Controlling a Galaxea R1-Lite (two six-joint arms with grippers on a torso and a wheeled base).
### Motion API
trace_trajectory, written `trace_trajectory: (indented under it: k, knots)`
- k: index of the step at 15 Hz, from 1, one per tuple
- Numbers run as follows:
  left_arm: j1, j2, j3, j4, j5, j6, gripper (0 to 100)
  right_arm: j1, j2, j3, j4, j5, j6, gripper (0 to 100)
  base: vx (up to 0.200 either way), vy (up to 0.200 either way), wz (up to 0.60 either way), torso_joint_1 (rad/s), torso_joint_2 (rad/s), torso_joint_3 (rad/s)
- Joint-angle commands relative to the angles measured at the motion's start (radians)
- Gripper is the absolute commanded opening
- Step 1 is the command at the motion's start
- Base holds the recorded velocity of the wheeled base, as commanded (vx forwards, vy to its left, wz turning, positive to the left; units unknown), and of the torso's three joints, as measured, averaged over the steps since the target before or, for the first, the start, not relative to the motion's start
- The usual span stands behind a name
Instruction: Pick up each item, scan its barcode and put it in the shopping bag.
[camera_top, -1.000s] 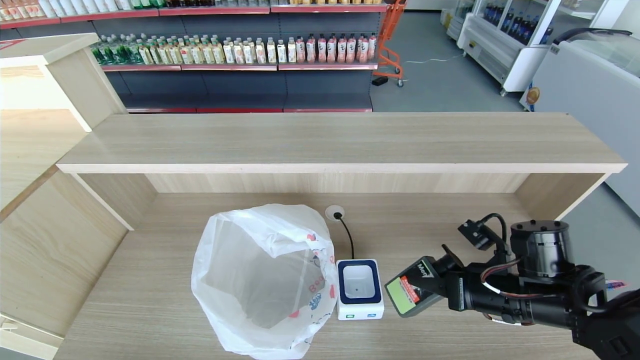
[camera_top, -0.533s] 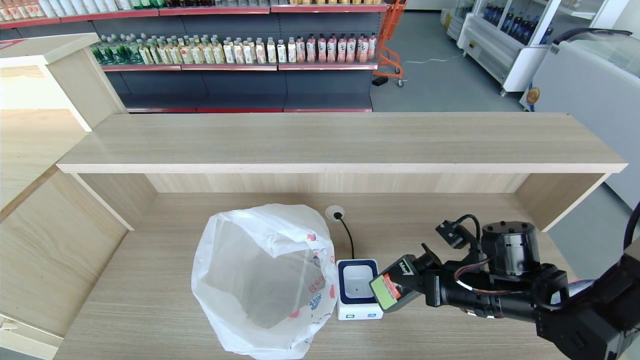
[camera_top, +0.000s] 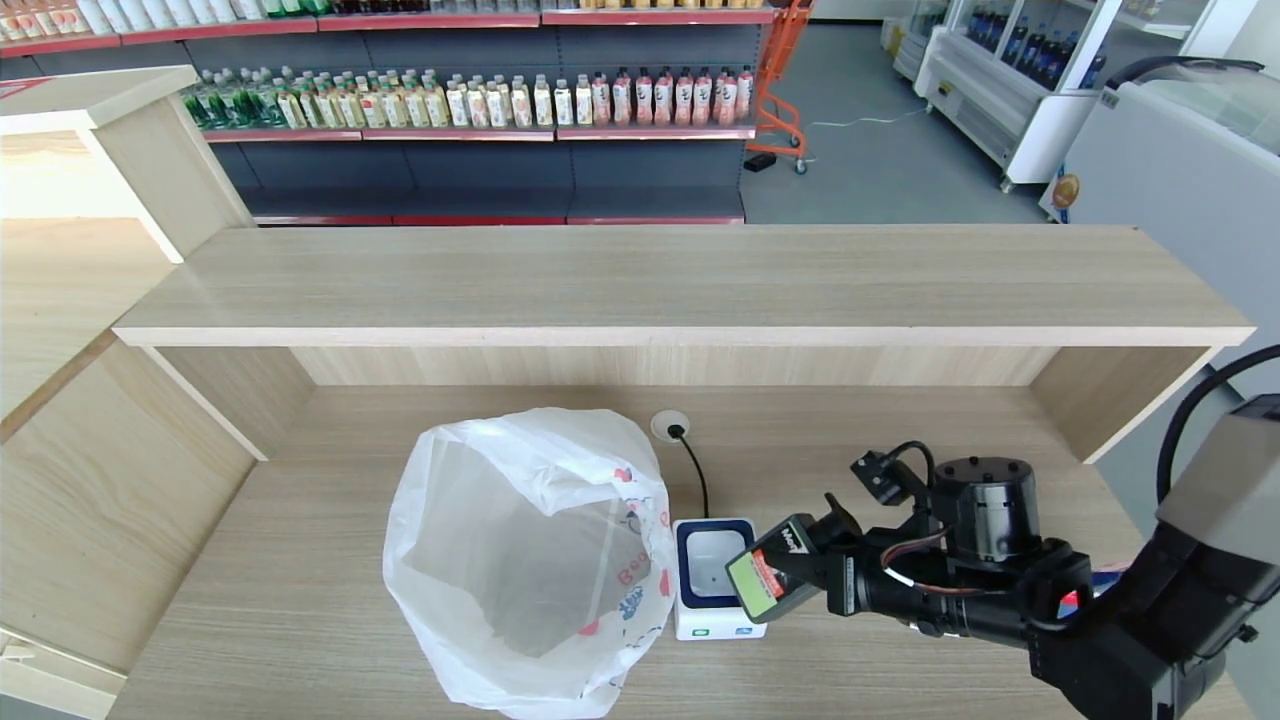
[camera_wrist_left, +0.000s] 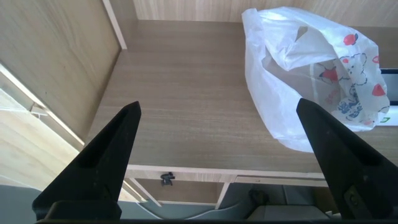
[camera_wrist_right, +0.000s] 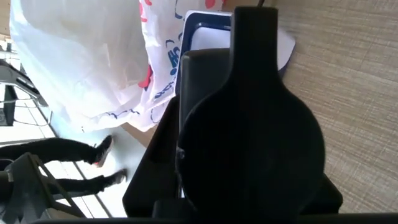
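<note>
Small dark box with a green-and-red label: in the head view we find it clamped in the right claw, which has carried it leftward over the past second until it overlaps the right edge of the white square scanner with a blue rim. We judge the scan imminent. Beside the scanner slumps the thin, crinkled translucent plastic shopping bag, on the matt wood-grain desk. In the left wrist view the left claw gapes wide, empty. In the right wrist view the dark claw hangs just over the scanner.
</note>
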Motion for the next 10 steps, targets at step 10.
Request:
trace_trajectory:
  k: [10]
  knots:
    - [-0.001,0.0,0.0,0.0,0.0,-0.001,100,0.052,0.146,-0.019,-0.161,0.0,0.004,0,0.0,0.0,0.0,0.0,0.0,0.0]
